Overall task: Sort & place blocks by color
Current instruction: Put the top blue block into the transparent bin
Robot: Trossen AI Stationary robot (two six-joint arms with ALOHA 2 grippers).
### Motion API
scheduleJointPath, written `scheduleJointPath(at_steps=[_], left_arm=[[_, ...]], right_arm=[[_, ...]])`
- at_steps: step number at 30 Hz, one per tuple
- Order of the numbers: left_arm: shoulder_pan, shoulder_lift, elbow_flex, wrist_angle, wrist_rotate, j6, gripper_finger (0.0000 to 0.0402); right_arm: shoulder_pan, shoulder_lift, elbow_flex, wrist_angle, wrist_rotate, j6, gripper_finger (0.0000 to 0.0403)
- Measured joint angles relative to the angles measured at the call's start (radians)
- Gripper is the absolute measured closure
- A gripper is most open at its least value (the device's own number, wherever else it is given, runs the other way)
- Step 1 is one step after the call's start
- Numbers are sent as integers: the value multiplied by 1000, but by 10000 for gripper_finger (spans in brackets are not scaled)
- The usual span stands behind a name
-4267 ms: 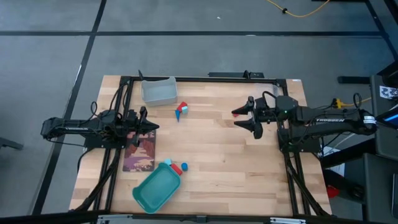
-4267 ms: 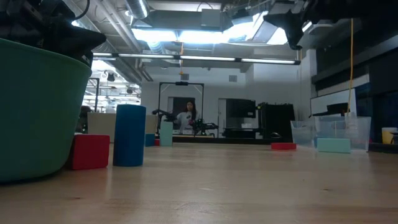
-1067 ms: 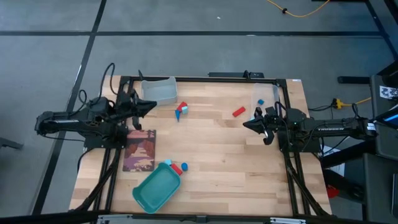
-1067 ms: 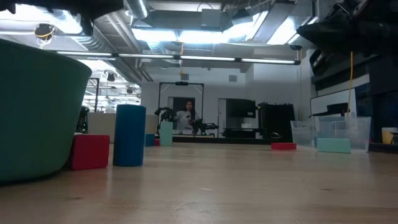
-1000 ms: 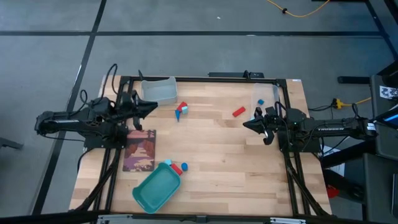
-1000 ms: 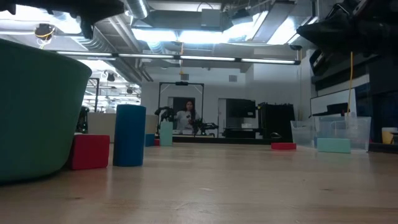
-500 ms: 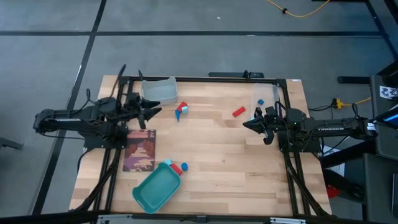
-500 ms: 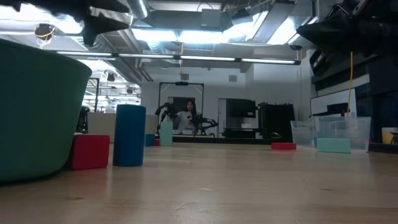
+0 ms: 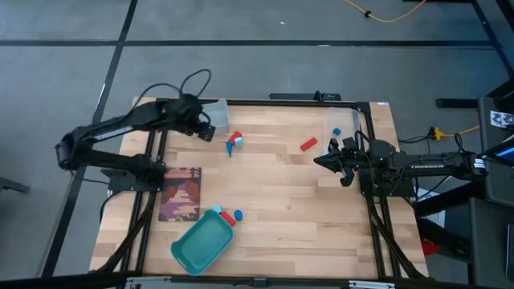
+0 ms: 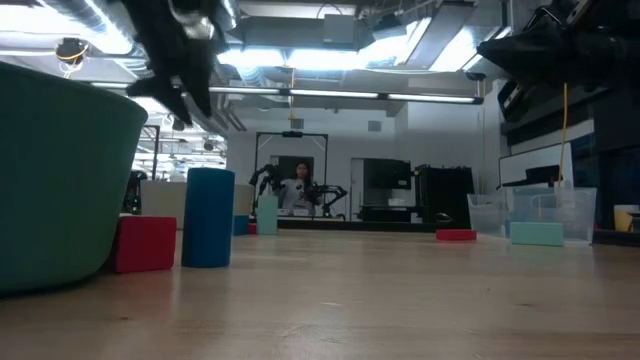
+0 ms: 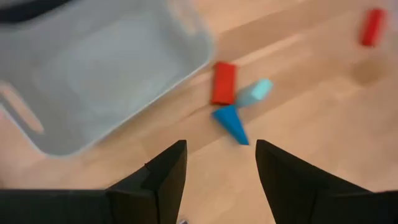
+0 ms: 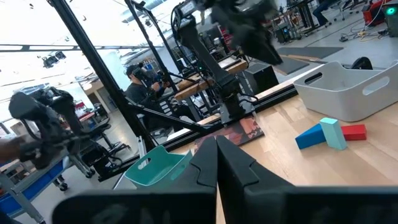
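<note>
Three blocks lie together on the wood beside the clear bin (image 9: 218, 111): a red one (image 11: 223, 82), a light cyan one (image 11: 255, 92) and a dark blue wedge (image 11: 231, 122). My left gripper (image 11: 217, 167) hovers open above the bin's near corner (image 9: 210, 131), tilted downward toward this cluster and touching nothing. A lone red block (image 9: 308, 144) lies farther right. Another red (image 9: 238, 214), blue (image 9: 227, 217) and cyan block (image 9: 216, 209) stand by the teal tray (image 9: 201, 245). My right gripper (image 9: 319, 160) waits shut at the right, level above the table.
A small clear bin (image 9: 336, 120) at the far right holds a blue block (image 9: 336, 132). A picture card (image 9: 180, 193) lies on the left side of the table. A black frame runs along the table's edges. Bare wood spans the middle.
My left gripper has opened, swung toward the table's far edge, and tipped from level to pointing downward over the clear bin's corner near the three-block cluster. No block has moved. The right arm has moved slightly and its gripper has shut.
</note>
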Motion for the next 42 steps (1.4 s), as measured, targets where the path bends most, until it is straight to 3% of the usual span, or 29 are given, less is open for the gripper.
scheduleJointPath(at_steps=[6, 18, 24, 42], left_arm=[[12, 153, -13, 6, 2, -108, 217], [-167, 387, -13, 176, -100, -368, 217], [-183, 494, -13, 212, -132, -486, 217], [-177, 588, -13, 339, -138, -526, 217]], right_arm=[[0, 0, 0, 0, 0, 1, 403], [0, 0, 0, -2, 0, 1, 402], [0, 0, 0, -6, 0, 1, 402], [0, 0, 0, -16, 0, -1, 402]])
